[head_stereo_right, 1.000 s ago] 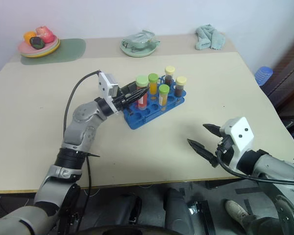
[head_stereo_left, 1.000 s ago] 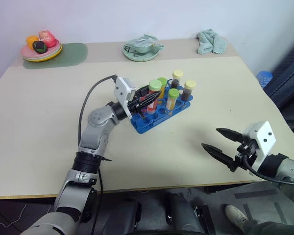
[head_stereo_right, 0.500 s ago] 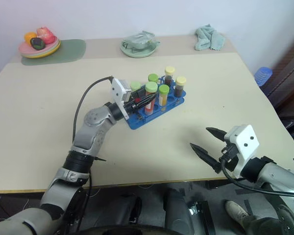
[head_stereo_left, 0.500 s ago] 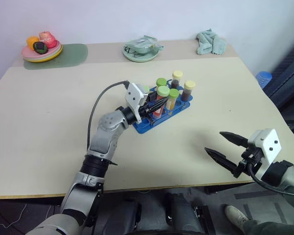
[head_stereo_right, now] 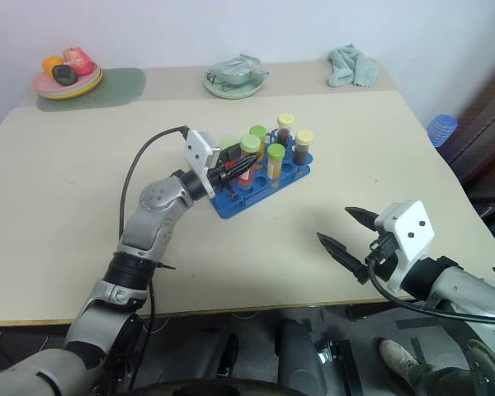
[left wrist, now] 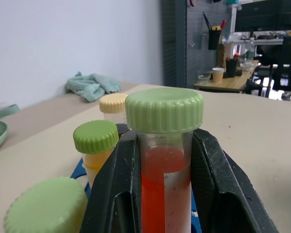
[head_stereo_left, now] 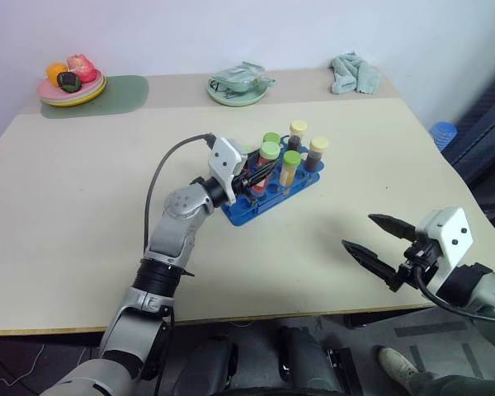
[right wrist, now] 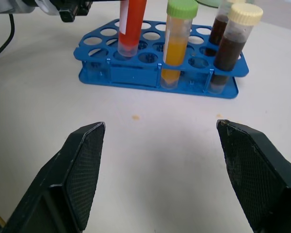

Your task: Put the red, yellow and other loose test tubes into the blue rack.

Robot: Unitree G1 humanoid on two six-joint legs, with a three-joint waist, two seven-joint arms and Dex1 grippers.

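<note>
The left hand is clamped on a red tube with a green cap, its two black fingers pressed against either side of the clear wall just under the cap. The tube stands nearly upright over the blue rack, and in the right wrist view its lower end reaches down into one of the rack's holes near the front row (whether it is seated all the way I cannot tell).

The rack sits near the middle of the table, turned at an angle. It also holds a yellow tube with a green cap in the front row, two dark brown tubes with pale yellow caps toward its far end, and another green-capped tube just behind the held one.

The right hand hovers above the table near its front right edge, well apart from the rack, with its fingers spread wide and nothing between them.

Along the far edge of the table lie a plate of fruit on a green mat, a pale green dish with a cloth in it, and a crumpled teal towel.
</note>
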